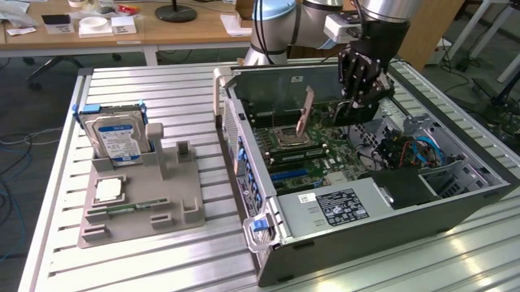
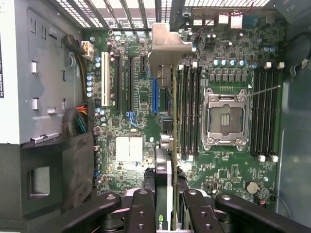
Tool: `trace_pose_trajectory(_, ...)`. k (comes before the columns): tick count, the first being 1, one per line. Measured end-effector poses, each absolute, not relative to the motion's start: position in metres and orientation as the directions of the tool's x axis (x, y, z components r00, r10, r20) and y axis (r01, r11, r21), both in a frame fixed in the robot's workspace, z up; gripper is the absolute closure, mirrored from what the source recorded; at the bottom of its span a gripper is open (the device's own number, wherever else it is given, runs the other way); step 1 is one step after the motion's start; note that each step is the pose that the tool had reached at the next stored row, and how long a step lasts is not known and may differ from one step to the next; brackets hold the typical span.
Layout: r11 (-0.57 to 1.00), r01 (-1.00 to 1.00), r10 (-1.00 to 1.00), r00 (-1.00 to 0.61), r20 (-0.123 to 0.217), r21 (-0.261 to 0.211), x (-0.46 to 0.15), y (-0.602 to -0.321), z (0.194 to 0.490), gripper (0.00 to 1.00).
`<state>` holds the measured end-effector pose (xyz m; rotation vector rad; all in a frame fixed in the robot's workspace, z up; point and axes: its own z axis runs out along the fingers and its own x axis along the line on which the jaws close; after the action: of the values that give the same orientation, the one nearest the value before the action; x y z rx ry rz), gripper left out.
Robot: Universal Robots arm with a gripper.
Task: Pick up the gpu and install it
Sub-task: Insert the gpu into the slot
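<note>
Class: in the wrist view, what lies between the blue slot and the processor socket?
The gpu, edge-on in the gripper, and black memory slots beside the socket; wrist view.

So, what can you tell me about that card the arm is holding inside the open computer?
The gpu is a thin flat card, seen edge-on from the wrist view: a green circuit board with a black cooler on one face and a silvery metal bracket at its far end. It stands on edge above the motherboard inside the open case. The gripper is shut on it, a finger on each face. Whether its lower edge touches the board I cannot tell.
</note>
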<state>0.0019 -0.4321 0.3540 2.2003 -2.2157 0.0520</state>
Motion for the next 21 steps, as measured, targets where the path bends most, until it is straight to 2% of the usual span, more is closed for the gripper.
trace_pose_trajectory(21,0.037,-0.999,-0.999,-0.037,0.037,-0.013,-0.014,-0.433,0.337,0.73)
